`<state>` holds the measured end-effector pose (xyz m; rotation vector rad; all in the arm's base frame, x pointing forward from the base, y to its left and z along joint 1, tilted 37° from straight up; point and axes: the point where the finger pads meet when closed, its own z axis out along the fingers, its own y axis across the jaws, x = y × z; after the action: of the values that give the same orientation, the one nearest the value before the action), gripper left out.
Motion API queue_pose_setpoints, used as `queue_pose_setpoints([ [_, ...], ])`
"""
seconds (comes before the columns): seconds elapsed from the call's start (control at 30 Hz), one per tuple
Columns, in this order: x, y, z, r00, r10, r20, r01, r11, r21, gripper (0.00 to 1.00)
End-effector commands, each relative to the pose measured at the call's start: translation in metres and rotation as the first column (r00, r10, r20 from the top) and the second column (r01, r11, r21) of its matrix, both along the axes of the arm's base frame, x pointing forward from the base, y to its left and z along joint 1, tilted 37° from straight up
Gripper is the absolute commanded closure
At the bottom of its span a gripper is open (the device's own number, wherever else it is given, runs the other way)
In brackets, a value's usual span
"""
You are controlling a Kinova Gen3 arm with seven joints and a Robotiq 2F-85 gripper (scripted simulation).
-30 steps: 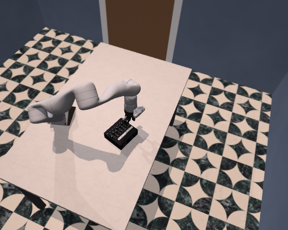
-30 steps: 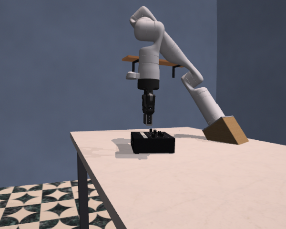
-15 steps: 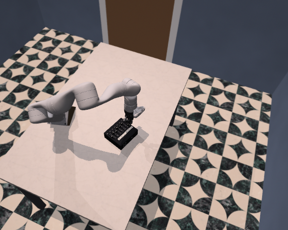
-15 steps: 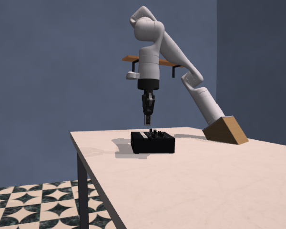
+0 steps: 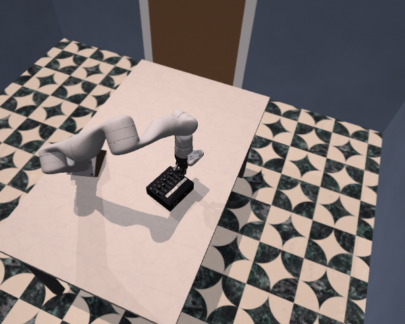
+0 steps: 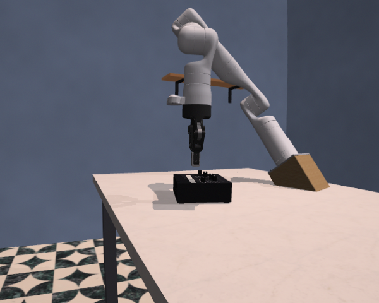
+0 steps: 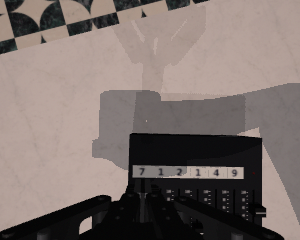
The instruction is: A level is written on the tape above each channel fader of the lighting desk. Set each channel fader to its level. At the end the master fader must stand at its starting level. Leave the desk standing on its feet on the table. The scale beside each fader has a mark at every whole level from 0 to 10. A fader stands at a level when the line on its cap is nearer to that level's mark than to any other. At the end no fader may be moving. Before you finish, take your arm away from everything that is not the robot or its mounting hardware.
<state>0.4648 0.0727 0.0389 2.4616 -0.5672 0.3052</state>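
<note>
The black lighting desk [image 5: 169, 187] stands on its feet on the table; it also shows in the exterior view [image 6: 202, 188] and the wrist view [image 7: 196, 170]. Its white tape [image 7: 188, 172] reads 7, 1, 2, 1, 4, 9 from left to right. Several fader slots with scale marks run below the tape, and a fader cap [image 7: 259, 210] shows at the far right. My gripper [image 6: 195, 161] is shut and empty. It hangs a little above the desk's faders, over the left end of the row in the wrist view [image 7: 145, 202]. The left fader caps are hidden behind its fingers.
The arm's wooden base block [image 6: 299, 172] stands on the table behind the desk. The table's edge [image 5: 246, 150] lies close to the desk's right. A wall shelf [image 6: 201, 81] hangs behind the arm.
</note>
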Motion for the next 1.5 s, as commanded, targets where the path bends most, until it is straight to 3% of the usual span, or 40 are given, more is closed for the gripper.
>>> queue_pose_setpoints([
  [0.0, 0.0, 0.001, 0.0, 1.0, 0.001, 0.001, -0.001, 1.0, 0.001, 1.0],
  [1.47, 0.003, -0.012, -0.016, 1.0, 0.001, 0.001, -0.001, 1.0, 0.001, 1.0],
])
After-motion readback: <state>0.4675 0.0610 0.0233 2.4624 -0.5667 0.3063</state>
